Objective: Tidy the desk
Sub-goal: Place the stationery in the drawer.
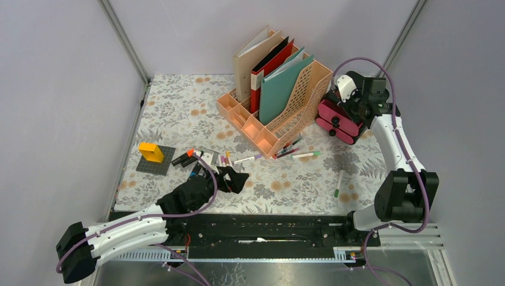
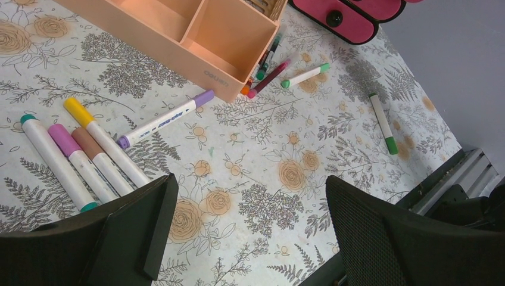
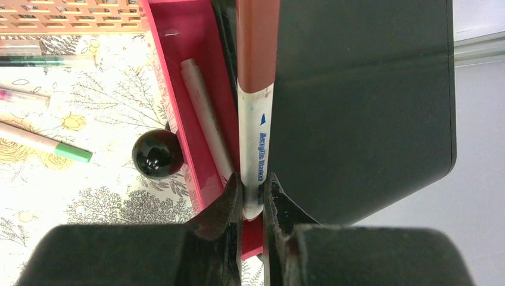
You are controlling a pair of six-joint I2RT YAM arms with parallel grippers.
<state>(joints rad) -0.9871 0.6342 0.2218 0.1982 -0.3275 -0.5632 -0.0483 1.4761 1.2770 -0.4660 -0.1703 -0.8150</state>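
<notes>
Loses the brown-capped marker's [image 3: 256,137] far end past the frame edge; pinches it tight in the right gripper [image 3: 252,190], reached out to the back right of the desk [image 1: 178,107], over the pink drawer [image 3: 178,71]. Holds the left gripper [image 2: 247,226] spread wide, low over loose markers [image 2: 89,155] at the front left

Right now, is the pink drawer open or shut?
Open. The pink drawer is pulled out: its inside shows, with a pale marker lying in it, behind the black knob.
</notes>
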